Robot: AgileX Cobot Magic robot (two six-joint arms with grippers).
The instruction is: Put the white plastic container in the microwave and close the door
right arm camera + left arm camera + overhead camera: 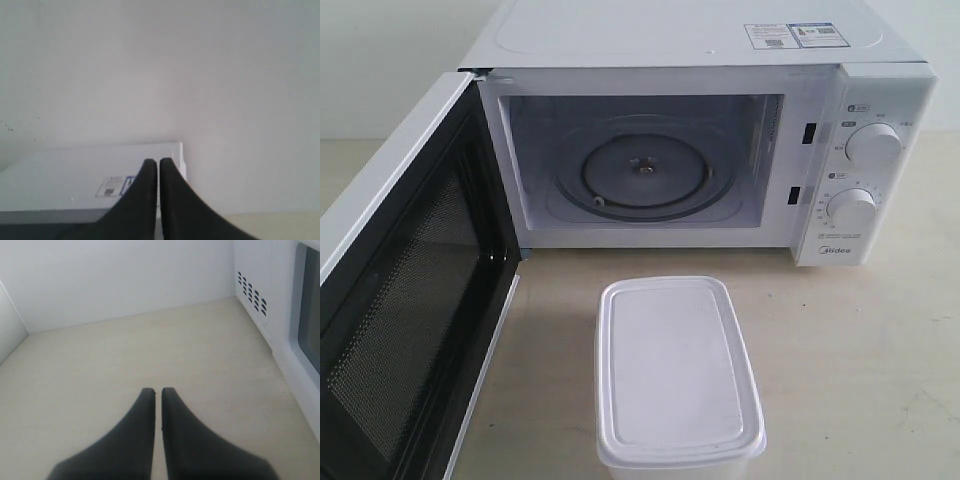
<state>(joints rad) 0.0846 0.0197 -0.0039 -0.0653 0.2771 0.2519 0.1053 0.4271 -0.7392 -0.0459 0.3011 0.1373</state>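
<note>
- Two arms are outside the exterior view. The left arm's jaws are pressing together on nothing, hovering low over the pale surface [100, 390] beside a vented white wall of the microwave [650, 35].
- Likewise, the right arm's jaws are meeting tip to tip with nothing between them. They are looking across the microwave's sticker-marked top from higher up.
- Front and centre, the white plastic container [672, 370] is sitting lidded on the surface just before the oven's mouth. It is touching neither the oven nor the jaws, and its narrow end is facing the cavity, which looks a likely way in.
- To the left, the door [390, 300] is hanging wide open and showing its black mesh inner face, leaving the way to the glass turntable [645, 170] unobstructed.
- Judging by this layout, nothing is yet getting loaded: the container is awaiting a grasp, and the door's swing is coming last.
</note>
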